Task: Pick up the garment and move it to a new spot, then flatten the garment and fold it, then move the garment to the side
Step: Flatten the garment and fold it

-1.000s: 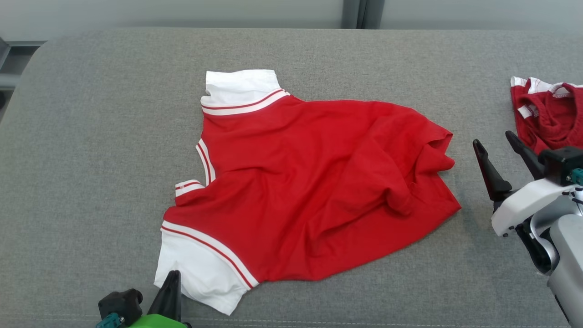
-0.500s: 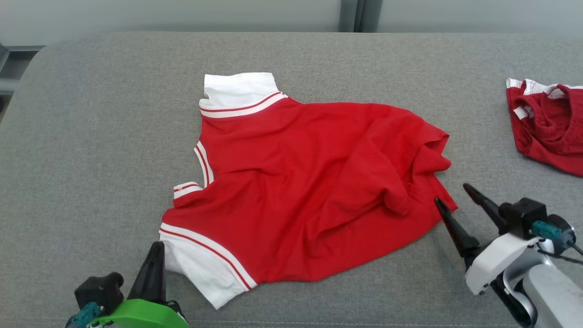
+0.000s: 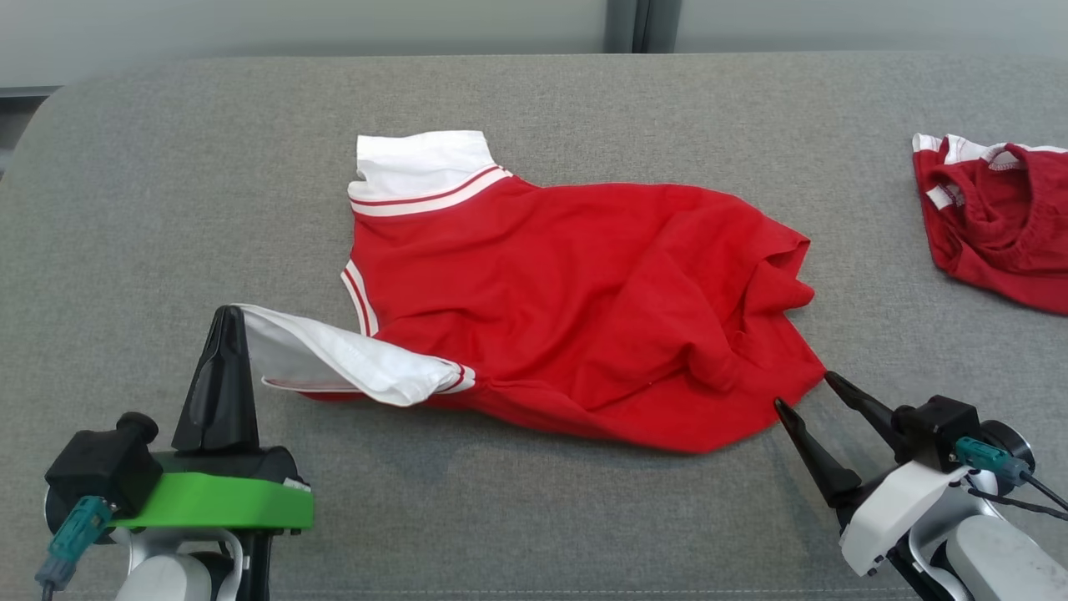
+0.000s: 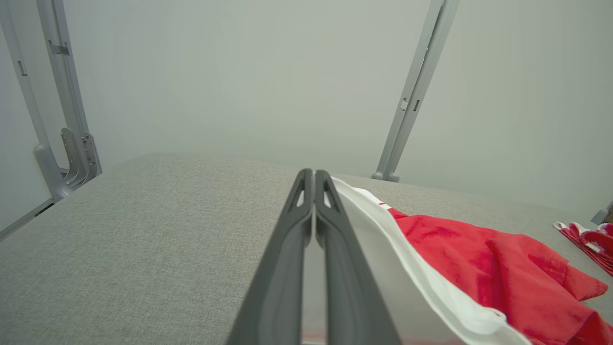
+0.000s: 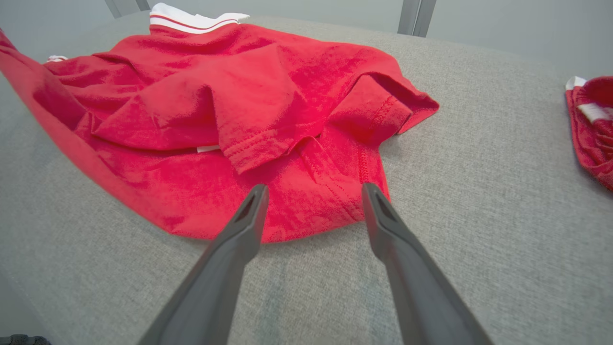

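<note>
The garment (image 3: 584, 309), a red shirt with white, red-striped sleeves, lies rumpled on the grey padded table (image 3: 125, 209). My left gripper (image 3: 227, 313) is shut on the edge of the near white sleeve (image 3: 334, 363) and holds it lifted off the table at the shirt's left. In the left wrist view the closed fingers (image 4: 313, 172) meet, with the white sleeve (image 4: 383, 225) draping off their right side. My right gripper (image 3: 803, 390) stands open at the shirt's lower right hem corner. In the right wrist view its fingertips (image 5: 314, 188) straddle the hem of the garment (image 5: 201, 96), just above the table.
A second bunched red garment with white trim (image 3: 993, 225) lies at the far right of the table, apart from the shirt. Grey frame posts (image 4: 412, 91) stand behind the table against a pale wall. Bare table lies left of the shirt and along the front.
My left gripper has closed on the near white sleeve and raised it up and away from the front edge. The right gripper has come in to the shirt's lower right hem corner, still open.
</note>
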